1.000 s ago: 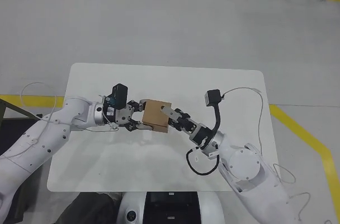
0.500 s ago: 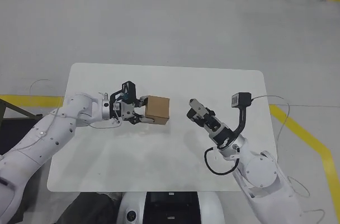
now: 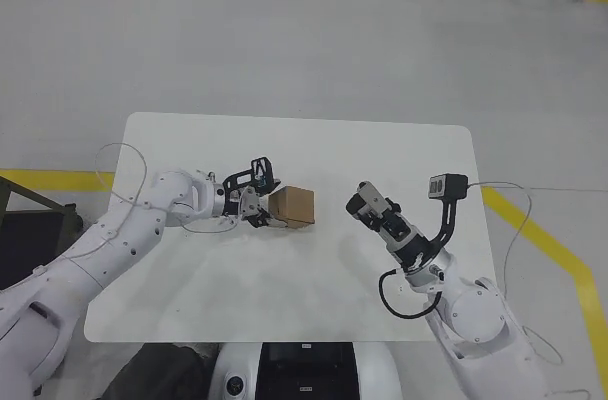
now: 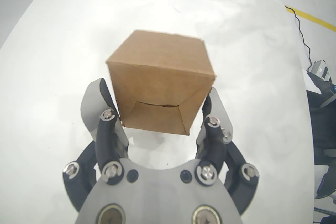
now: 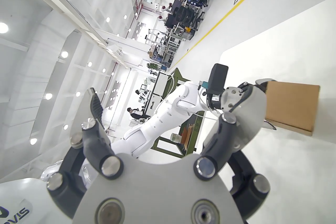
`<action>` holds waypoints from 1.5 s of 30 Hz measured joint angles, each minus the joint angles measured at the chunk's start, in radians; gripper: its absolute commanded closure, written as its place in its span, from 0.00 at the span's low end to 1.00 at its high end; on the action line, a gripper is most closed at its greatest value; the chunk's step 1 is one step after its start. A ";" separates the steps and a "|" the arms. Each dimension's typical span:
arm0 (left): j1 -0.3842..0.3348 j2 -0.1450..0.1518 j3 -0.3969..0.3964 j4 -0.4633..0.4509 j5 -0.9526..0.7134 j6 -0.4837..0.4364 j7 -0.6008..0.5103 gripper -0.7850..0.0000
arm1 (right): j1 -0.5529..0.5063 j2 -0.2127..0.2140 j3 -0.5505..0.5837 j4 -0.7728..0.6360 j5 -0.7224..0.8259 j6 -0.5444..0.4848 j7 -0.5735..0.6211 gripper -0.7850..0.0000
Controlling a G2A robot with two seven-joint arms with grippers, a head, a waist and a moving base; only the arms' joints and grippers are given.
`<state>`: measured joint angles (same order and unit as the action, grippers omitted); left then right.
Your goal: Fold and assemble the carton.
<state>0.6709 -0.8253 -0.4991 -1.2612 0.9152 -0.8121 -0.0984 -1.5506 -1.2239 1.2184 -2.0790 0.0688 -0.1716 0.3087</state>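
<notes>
A small brown carton (image 3: 294,206), folded into a cube with one end open, sits low over the middle of the white table (image 3: 184,290). My left gripper (image 3: 267,205) comes at it from the left and is opening around its near end. In the left wrist view the carton (image 4: 160,78) shows a tucked flap facing the gripper (image 4: 156,93), with one finger by each side wall. My right gripper (image 3: 361,198) hangs open and empty a short way right of the carton. The right wrist view has that gripper (image 5: 170,99) tilted up toward the room, with the carton (image 5: 291,107) off to one side.
A thin cable (image 3: 544,188) trails off the table's right edge beside the right arm's camera mount (image 3: 446,186). Yellow floor tape (image 3: 554,245) runs past the table on both sides. Bare table lies in front of and behind the carton.
My right gripper has let go of the carton and drawn back to the right. The left wrist has turned and its gripper is now opening around the carton, slightly further right.
</notes>
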 measured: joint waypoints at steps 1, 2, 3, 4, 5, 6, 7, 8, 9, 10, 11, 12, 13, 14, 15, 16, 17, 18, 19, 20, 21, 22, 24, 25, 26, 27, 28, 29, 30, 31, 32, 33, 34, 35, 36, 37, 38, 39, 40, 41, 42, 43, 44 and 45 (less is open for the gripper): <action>-0.001 -0.003 -0.001 0.006 -0.005 -0.006 -0.008 0.00 | -0.001 0.000 0.000 0.002 0.002 -0.001 0.001 0.00; -0.001 -0.007 -0.003 0.015 -0.016 -0.016 -0.016 0.00 | -0.002 0.000 0.000 0.005 0.006 -0.003 0.003 0.00; -0.001 -0.009 -0.005 0.021 -0.024 -0.022 -0.020 0.00 | -0.002 0.000 0.001 0.007 0.008 -0.003 0.005 0.00; -0.002 -0.011 -0.008 0.027 -0.032 -0.028 -0.021 0.00 | -0.002 0.000 0.000 0.009 0.010 -0.003 0.006 0.00; -0.001 -0.013 -0.014 0.035 -0.042 -0.036 -0.017 0.00 | -0.002 0.000 0.000 0.011 0.012 -0.004 0.008 0.00; 0.000 -0.014 -0.019 0.040 -0.048 -0.041 -0.011 0.00 | -0.002 0.000 0.000 0.012 0.012 -0.004 0.010 0.00; 0.001 -0.015 -0.025 0.043 -0.052 -0.045 -0.003 0.00 | -0.002 0.000 -0.001 0.013 0.013 -0.004 0.011 0.00; 0.004 -0.014 -0.034 0.047 -0.056 -0.053 0.010 0.00 | -0.002 0.000 -0.002 0.013 0.014 -0.005 0.014 0.00; 0.007 -0.013 -0.041 0.048 -0.057 -0.060 0.022 0.00 | -0.002 0.000 -0.002 0.013 0.014 -0.005 0.016 0.00; 0.011 -0.012 -0.050 0.048 -0.057 -0.069 0.034 0.00 | -0.003 0.000 -0.002 0.013 0.015 -0.005 0.017 0.00; 0.017 -0.008 -0.063 0.047 -0.056 -0.080 0.053 0.00 | -0.003 0.000 -0.002 0.013 0.015 -0.005 0.019 0.00; 0.023 -0.005 -0.074 0.045 -0.056 -0.090 0.069 0.00 | -0.003 0.000 -0.002 0.014 0.015 -0.003 0.021 0.00; 0.030 0.000 -0.087 0.043 -0.057 -0.101 0.086 0.00 | -0.003 0.000 -0.001 0.015 0.016 -0.002 0.022 0.00; 0.039 0.007 -0.106 0.040 -0.056 -0.115 0.109 0.00 | -0.003 0.000 0.000 0.019 0.017 0.001 0.023 0.00; 0.046 0.012 -0.121 0.036 -0.054 -0.123 0.125 0.00 | -0.001 0.000 0.002 0.023 0.017 0.004 0.023 0.00; 0.055 0.018 -0.138 0.032 -0.054 -0.131 0.143 0.00 | 0.000 0.000 0.005 0.027 0.017 0.007 0.023 0.00; 0.067 0.028 -0.163 0.027 -0.059 -0.142 0.170 0.00 | 0.003 0.000 0.010 0.034 0.011 0.012 0.020 0.00; 0.078 0.035 -0.183 0.023 -0.063 -0.149 0.192 0.00 | 0.005 0.001 0.013 0.041 0.003 0.017 0.017 0.00; 0.089 0.043 -0.205 0.019 -0.067 -0.155 0.213 0.00 | 0.007 0.001 0.015 0.047 -0.003 0.020 0.014 0.00; 0.105 0.053 -0.235 0.015 -0.072 -0.163 0.241 0.00 | 0.010 0.001 0.017 0.057 -0.010 0.020 0.013 0.00; 0.117 0.061 -0.259 0.013 -0.076 -0.167 0.260 0.00 | 0.012 0.001 0.019 0.065 -0.016 0.018 0.013 0.00; 0.131 0.070 -0.283 0.012 -0.079 -0.169 0.279 0.00 | 0.016 0.002 0.021 0.074 -0.027 0.013 0.015 0.00; 0.167 0.090 -0.341 0.004 -0.089 -0.177 0.319 0.00 | 0.023 0.003 0.027 0.102 -0.070 0.002 0.018 0.00; 0.184 0.099 -0.366 0.001 -0.091 -0.182 0.331 0.00 | 0.026 0.004 0.029 0.114 -0.089 -0.003 0.018 0.00; 0.207 0.110 -0.399 -0.004 -0.093 -0.187 0.342 0.00 | 0.030 0.005 0.032 0.130 -0.111 -0.012 0.016 0.00; 0.223 0.119 -0.423 -0.009 -0.095 -0.188 0.347 0.00 | 0.032 0.005 0.034 0.140 -0.124 -0.021 0.013 0.00; 0.241 0.127 -0.446 -0.014 -0.096 -0.189 0.350 0.00 | 0.033 0.005 0.036 0.150 -0.135 -0.031 0.011 0.00; 0.262 0.136 -0.476 -0.020 -0.096 -0.190 0.349 0.00 | 0.036 0.006 0.041 0.164 -0.152 -0.044 0.006 0.00; 0.278 0.143 -0.497 -0.024 -0.094 -0.187 0.346 0.00 | 0.039 0.007 0.045 0.175 -0.168 -0.054 0.002 0.00; 0.292 0.150 -0.517 -0.028 -0.093 -0.184 0.342 0.00 | 0.043 0.008 0.049 0.187 -0.191 -0.062 -0.002 0.00; 0.310 0.157 -0.542 -0.033 -0.095 -0.184 0.337 0.00 | 0.049 0.009 0.053 0.204 -0.225 -0.073 -0.009 0.00; 0.322 0.162 -0.559 -0.037 -0.097 -0.187 0.333 0.00 | 0.053 0.009 0.056 0.216 -0.252 -0.080 -0.016 0.00; 0.333 0.167 -0.577 -0.041 -0.098 -0.190 0.328 0.00 | 0.057 0.010 0.060 0.228 -0.277 -0.086 -0.027 0.00; 0.348 0.173 -0.600 -0.051 -0.096 -0.193 0.321 0.00 | 0.061 0.010 0.066 0.242 -0.309 -0.093 -0.043 0.00; 0.359 0.178 -0.616 -0.060 -0.092 -0.195 0.315 0.00 | 0.064 0.011 0.072 0.250 -0.335 -0.096 -0.057 0.00; 0.371 0.182 -0.633 -0.070 -0.088 -0.197 0.309 0.00 | 0.064 0.012 0.079 0.256 -0.365 -0.097 -0.073 0.00; 0.388 0.188 -0.654 -0.083 -0.086 -0.200 0.303 0.00 | 0.061 0.013 0.089 0.257 -0.409 -0.093 -0.095 0.00; 0.400 0.192 -0.670 -0.092 -0.085 -0.200 0.298 0.00 | 0.057 0.014 0.096 0.254 -0.437 -0.091 -0.111 0.00; 0.412 0.196 -0.685 -0.101 -0.083 -0.197 0.290 0.00 | 0.052 0.015 0.103 0.249 -0.462 -0.089 -0.126 0.00; 0.428 0.200 -0.702 -0.113 -0.080 -0.194 0.275 0.00 | 0.043 0.017 0.115 0.240 -0.501 -0.081 -0.143 0.00; 0.439 0.203 -0.714 -0.122 -0.080 -0.193 0.262 0.00 | 0.036 0.018 0.122 0.232 -0.530 -0.073 -0.153 0.00; 0.448 0.206 -0.725 -0.130 -0.084 -0.193 0.250 0.00 | 0.029 0.019 0.129 0.222 -0.557 -0.064 -0.160 0.00; 0.460 0.209 -0.739 -0.138 -0.093 -0.194 0.237 0.00 | 0.020 0.021 0.137 0.210 -0.589 -0.051 -0.167 0.00; 0.468 0.211 -0.750 -0.144 -0.100 -0.195 0.228 0.00 | 0.013 0.021 0.142 0.201 -0.611 -0.039 -0.168 0.00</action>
<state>1.1385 -0.6141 -1.2491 -1.4049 0.8155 -1.0068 0.1297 -1.5373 -1.2026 1.3601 -1.8775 -0.5424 -0.2105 0.1402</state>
